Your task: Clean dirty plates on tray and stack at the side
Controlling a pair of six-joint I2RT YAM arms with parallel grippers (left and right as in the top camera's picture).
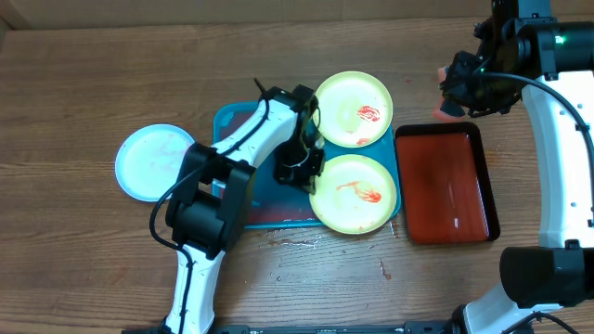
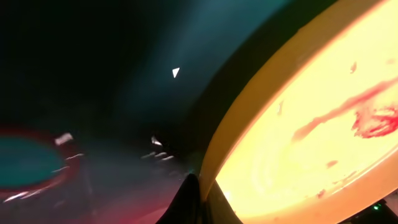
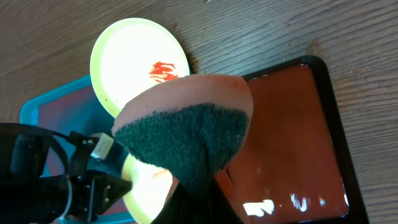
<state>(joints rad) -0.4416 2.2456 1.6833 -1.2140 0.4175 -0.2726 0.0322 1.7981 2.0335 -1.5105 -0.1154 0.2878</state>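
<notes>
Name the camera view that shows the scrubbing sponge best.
Right wrist: the sponge fills the middle of the frame, green scouring face forward, pink backing visible. Overhead shows only a small pink bit at the right gripper. Left wrist shows none of it.

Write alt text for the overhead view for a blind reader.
The left pincer is closed at the rim of a sauce-smeared yellow-green plate on a teal tray, with a second smeared plate behind it. A light-blue plate lies on the table to the left; the right pincer holds a sponge by a dark red tray.
</notes>
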